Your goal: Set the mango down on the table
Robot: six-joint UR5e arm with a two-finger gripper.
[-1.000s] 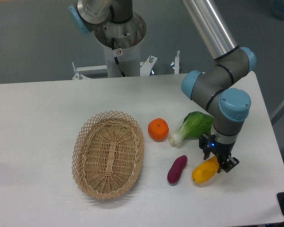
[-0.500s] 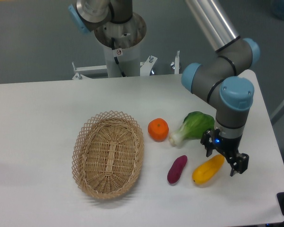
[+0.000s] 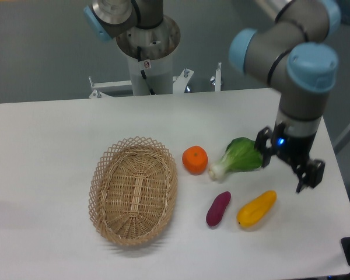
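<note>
The smooth yellow mango point(image 3: 256, 208), orange toward its lower end, lies on the flat white table point(image 3: 58, 140) toward the near right corner, touched by nothing. Just to its left lies the small purple sweet potato point(image 3: 218, 208), close to it but apart. Left of that, the oval woven wicker basket point(image 3: 134, 190) sits near the front edge. Farther back, the round orange point(image 3: 195, 160) rests just beside the white stem of the leafy green bok choy point(image 3: 238, 157). The black two-finger gripper point(image 3: 289, 164) hangs above the table toward the right edge, clear of the mango, its fingers point(image 3: 308, 175) spread apart and holding nothing.
</note>
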